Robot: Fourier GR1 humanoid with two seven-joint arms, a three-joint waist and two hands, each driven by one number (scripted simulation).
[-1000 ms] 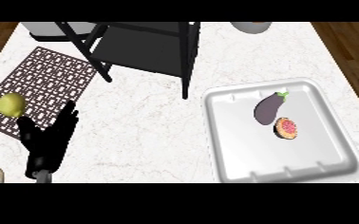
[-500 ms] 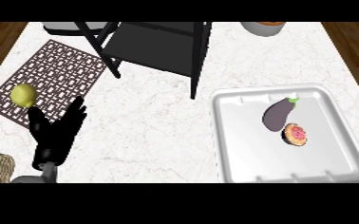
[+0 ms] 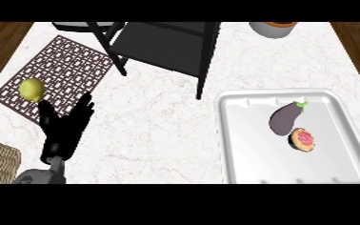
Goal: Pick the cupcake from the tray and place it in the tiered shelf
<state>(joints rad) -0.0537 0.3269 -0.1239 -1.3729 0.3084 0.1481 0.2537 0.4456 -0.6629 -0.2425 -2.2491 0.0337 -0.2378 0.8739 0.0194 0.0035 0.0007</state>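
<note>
Head view shows only the robot's left hand (image 3: pixel 62 132), black on a grey forearm, at the near left of the scene. It rests open with fingers straight and spread, pointing away, and it holds nothing. Its fingertips lie over the near edge of a brown lattice-pattern mat (image 3: pixel 67 66), close to a small yellow lemon (image 3: pixel 32 89) that sits on that mat; whether they touch the mat cannot be told.

The white marble counter (image 3: pixel 155 124) fills most of the scene, with brown wooden floor (image 3: pixel 14 31) showing at the far corners.

On the right, a white rectangular tray (image 3: pixel 225 138) holds the pink-topped cupcake in a brown wrapper (image 3: pixel 303 139), well apart from the hand. A dark purple eggplant (image 3: pixel 285 117) lies just beside the cupcake, on its far side. The black tiered shelf (image 3: pixel 165 40) stands at the far centre, between the mat and the tray. A grey round pot (image 3: pixel 273 28) stands far right, and a woven basket's corner (image 3: pixel 5 164) shows near left.
</note>
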